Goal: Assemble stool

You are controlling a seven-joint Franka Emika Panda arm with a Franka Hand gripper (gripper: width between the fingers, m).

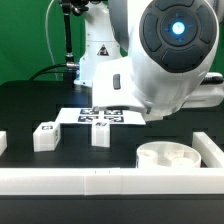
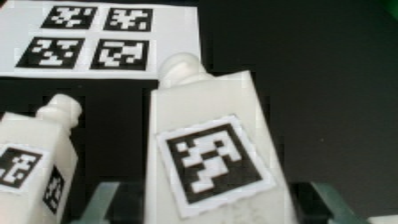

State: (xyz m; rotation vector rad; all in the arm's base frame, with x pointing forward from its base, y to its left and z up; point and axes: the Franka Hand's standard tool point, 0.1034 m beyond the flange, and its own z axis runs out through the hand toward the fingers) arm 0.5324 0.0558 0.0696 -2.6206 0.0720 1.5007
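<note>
In the wrist view a chunky white stool leg (image 2: 214, 130) with a black-and-white tag lies between my fingers (image 2: 111, 203). My gripper (image 2: 217, 202) is closed on the leg. A second tagged leg (image 2: 36, 150) lies beside it. In the exterior view the round seat disc (image 1: 165, 155) with its sockets lies at the right front. Two legs (image 1: 45, 135) (image 1: 100, 130) stand left of it, and the border rail's left side shows at the left edge. The arm's bulk hides my fingers there.
The marker board (image 2: 89, 40) lies just beyond the legs and also shows in the exterior view (image 1: 100, 115). The long white border rail (image 1: 90, 180) runs along the front and up the exterior view's right side. The arm's large joint (image 1: 175, 45) fills the upper right.
</note>
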